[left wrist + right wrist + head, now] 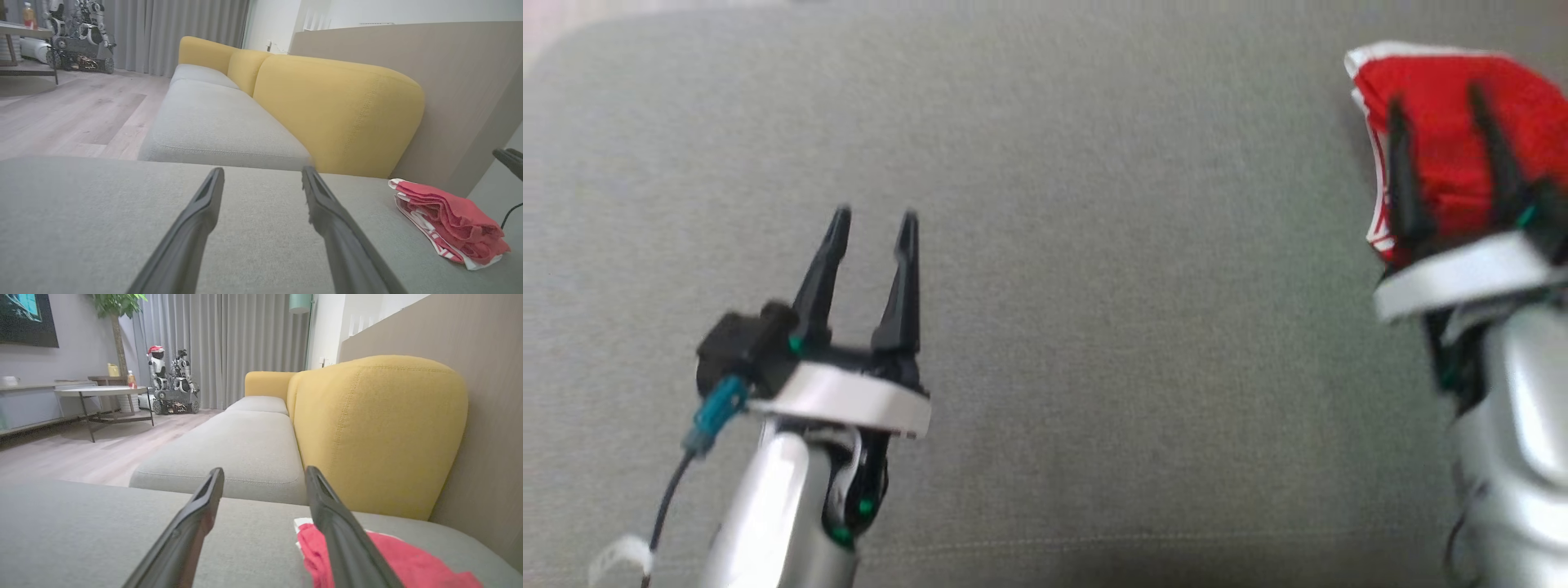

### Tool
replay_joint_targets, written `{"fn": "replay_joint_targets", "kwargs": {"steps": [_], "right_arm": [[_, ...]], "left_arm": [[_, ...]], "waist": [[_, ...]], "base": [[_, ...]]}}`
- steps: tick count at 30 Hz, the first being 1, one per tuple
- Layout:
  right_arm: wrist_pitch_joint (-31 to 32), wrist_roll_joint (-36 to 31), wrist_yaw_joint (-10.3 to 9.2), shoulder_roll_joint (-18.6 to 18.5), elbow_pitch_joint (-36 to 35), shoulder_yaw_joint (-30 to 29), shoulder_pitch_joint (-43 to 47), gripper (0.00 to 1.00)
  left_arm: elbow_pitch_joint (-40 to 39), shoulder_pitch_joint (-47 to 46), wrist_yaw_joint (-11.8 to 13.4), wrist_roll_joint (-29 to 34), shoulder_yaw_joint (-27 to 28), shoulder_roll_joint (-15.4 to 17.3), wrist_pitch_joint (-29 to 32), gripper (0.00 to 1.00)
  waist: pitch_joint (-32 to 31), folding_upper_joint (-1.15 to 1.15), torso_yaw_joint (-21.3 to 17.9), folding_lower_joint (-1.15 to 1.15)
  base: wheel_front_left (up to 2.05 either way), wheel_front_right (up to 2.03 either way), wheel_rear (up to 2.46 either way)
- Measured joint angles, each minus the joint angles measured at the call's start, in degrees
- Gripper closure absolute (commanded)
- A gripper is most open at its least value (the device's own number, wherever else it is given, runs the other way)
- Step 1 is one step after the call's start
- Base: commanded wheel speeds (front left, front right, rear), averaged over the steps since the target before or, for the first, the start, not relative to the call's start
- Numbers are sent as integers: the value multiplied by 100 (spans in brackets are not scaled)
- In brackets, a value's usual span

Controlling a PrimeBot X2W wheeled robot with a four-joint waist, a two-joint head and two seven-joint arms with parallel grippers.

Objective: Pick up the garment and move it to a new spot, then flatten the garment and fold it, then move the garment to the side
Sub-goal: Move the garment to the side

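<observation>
The left gripper [875,216] hangs over the grey seat cushion [1094,245], well to the left of the garment [1441,163]. Its two dark fingers stand wide apart with nothing between them. The right gripper [1435,95] is right at the garment, and its jaws are also spread wide and hold nothing. In the head view its fingers lie across the red cloth. In the right wrist view one finger [347,539] crosses in front of the cloth and the other points at bare cushion to the garment's left.

The garment itself rests on the cushion as a folded red bundle with white trim along its edges, the layers stacked and a little rumpled. It sits near the cushion's back edge.

Just behind the garment rises a wood-toned wall panel [449,81]. Behind and to its left is the yellow backrest [339,110] of a sofa, whose grey seats [245,445] run away from the garment. Far beyond the garment, across the pale wooden floor [73,114], stand a round table [102,391], another robot [171,388] on a wheeled base, and grey curtains [229,343].
</observation>
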Motion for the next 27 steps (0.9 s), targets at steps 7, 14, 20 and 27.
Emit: {"fn": "replay_joint_targets", "kwargs": {"steps": [7,14,20,27], "right_arm": [[-355,-423,0,642,-123,-269,1124,0],[-408,-652,0,842,-367,-408,1742,0],[-421,-740,0,906,-566,-433,1886,0],[-421,-714,0,910,-634,-425,1975,0]], "left_arm": [[-45,694,91,-94,138,11,1,0],[-58,1084,143,-78,257,14,1,0],[29,1124,202,-38,285,15,1,0],[7,1130,247,64,288,15,1,0]], "waist": [[-456,0,155,0],[-737,0,216,0],[-817,0,228,0],[-837,0,220,0]], "base": [[0,0,0],[0,0,0],[0,0,0],[0,0,0]]}}
